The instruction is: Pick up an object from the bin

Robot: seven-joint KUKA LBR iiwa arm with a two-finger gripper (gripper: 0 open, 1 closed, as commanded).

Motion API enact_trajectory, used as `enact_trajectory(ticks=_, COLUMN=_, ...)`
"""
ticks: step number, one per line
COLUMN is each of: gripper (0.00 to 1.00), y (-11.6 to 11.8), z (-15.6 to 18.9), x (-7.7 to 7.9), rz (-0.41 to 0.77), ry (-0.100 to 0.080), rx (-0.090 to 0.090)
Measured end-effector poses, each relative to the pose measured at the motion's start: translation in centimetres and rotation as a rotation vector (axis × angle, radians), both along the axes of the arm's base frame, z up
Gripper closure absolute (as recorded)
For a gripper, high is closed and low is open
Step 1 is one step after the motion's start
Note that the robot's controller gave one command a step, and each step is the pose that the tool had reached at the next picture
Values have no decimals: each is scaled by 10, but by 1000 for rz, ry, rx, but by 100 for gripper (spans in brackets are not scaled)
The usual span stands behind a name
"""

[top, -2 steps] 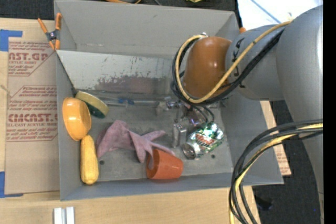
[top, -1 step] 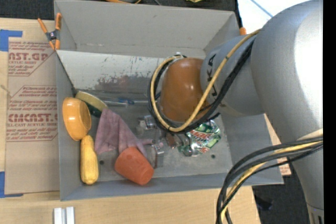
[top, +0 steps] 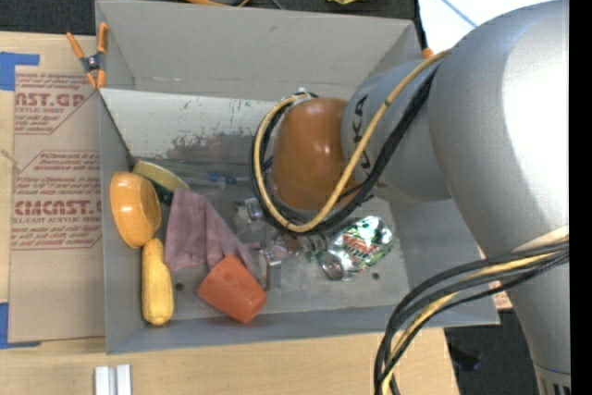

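My gripper [top: 263, 240] hangs low in the middle of the bin, under the arm's orange dome. Its metal tip is right beside the right edge of a crumpled pink cloth [top: 197, 236]. Just below and to the left of it, an orange-red plastic cup [top: 231, 290] lies on its side, very close to the tip. A shiny crumpled drink can [top: 357, 245] with green and red print lies on the bin floor to the right of the gripper.
Against the left wall lies an orange-yellow rounded scoop-like piece [top: 134, 208], with a yellow handle-shaped thing [top: 155, 283] below it. A pale yellow curved piece [top: 159, 173] peeks out behind the cloth. The arm covers the bin's right side.
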State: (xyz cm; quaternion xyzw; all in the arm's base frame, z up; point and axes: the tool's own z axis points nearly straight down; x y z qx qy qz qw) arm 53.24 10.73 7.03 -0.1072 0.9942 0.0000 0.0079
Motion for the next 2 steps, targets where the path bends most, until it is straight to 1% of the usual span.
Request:
enact_trajectory(ticks=1, gripper=0, y=7, z=1, x=-1, rz=-53, ry=3, rx=2)
enact_trajectory(ticks=2, gripper=0, y=27, z=0, x=12, rz=-213, ry=2, rx=3)
